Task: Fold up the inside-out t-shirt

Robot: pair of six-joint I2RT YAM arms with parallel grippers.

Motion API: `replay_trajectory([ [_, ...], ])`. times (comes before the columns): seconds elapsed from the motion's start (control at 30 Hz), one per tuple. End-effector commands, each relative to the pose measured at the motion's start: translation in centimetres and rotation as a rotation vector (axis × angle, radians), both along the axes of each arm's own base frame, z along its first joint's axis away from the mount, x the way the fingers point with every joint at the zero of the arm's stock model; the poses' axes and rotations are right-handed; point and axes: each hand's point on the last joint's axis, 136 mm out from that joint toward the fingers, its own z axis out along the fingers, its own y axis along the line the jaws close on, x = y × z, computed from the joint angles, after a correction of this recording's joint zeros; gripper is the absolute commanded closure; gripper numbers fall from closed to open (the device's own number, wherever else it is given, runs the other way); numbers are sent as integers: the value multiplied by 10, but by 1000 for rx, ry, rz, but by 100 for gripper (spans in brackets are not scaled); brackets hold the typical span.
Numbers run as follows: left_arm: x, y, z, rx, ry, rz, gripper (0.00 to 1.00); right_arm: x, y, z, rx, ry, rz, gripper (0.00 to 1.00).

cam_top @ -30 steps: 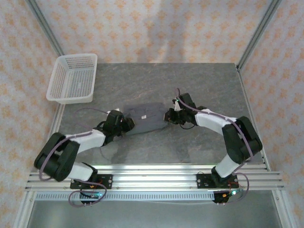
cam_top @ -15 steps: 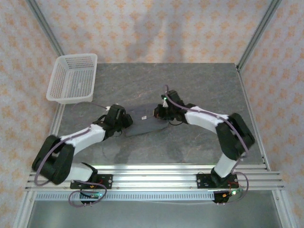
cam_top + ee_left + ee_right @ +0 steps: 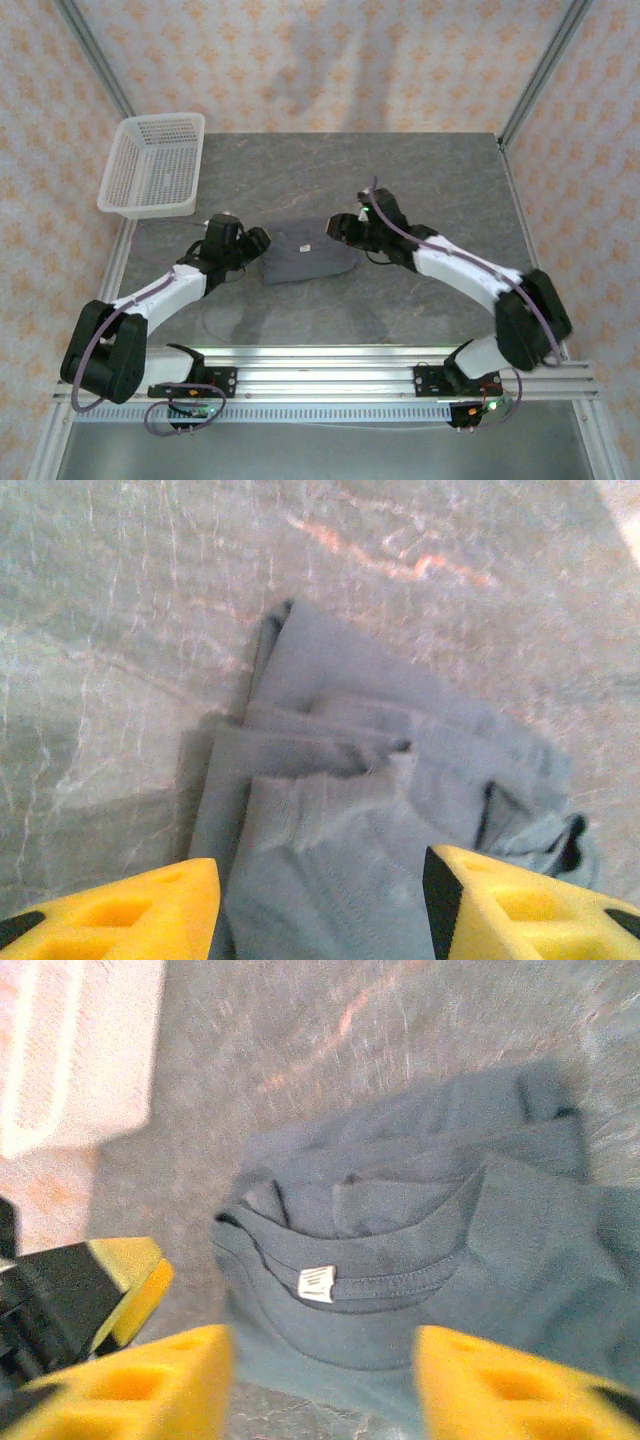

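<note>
The inside-out t-shirt (image 3: 305, 260) lies as a compact, dark slate-grey folded bundle in the middle of the table. Its neckline and small pale tag (image 3: 316, 1283) face up, and stacked folded edges (image 3: 330, 760) are visible in the left wrist view. My left gripper (image 3: 255, 243) sits at the shirt's left edge, open (image 3: 320, 910), its yellow fingers (image 3: 120, 910) spread over the cloth without pinching it. My right gripper (image 3: 340, 228) hovers at the shirt's upper right, open (image 3: 322, 1385), with the collar lying free between its fingers (image 3: 500, 1380).
A white mesh basket (image 3: 153, 165) stands at the table's far left corner; it is a pale blur (image 3: 70, 1050) in the right wrist view. Bare grey stone tabletop (image 3: 400, 180) surrounds the shirt. One yellow finger of the left gripper (image 3: 125, 1280) is close to the shirt's edge.
Both grippers have opened; the right was shut half a second ago and has let the shirt go. The left has drawn back a little to the left. The shirt lies about as before.
</note>
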Motion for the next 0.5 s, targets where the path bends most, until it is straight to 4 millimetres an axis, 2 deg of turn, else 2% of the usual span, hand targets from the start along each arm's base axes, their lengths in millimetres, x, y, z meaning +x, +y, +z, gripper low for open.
replay_trajectory([
  [0.0,0,-8,1,-44,50,-41,44,4,-49,-15,50,28,-216,28],
  [0.1,7,-5,-7,-17,71,-26,45,0,-67,-24,172,77,-282,26],
  [0.2,15,-8,-22,-19,108,-22,45,-8,-74,-30,163,94,-288,26],
  [0.37,33,-55,-46,-76,136,-134,47,-14,-77,-40,147,121,-294,27],
  [0.47,45,-96,-49,-151,101,-178,49,-18,-81,-38,142,119,-307,27],
])
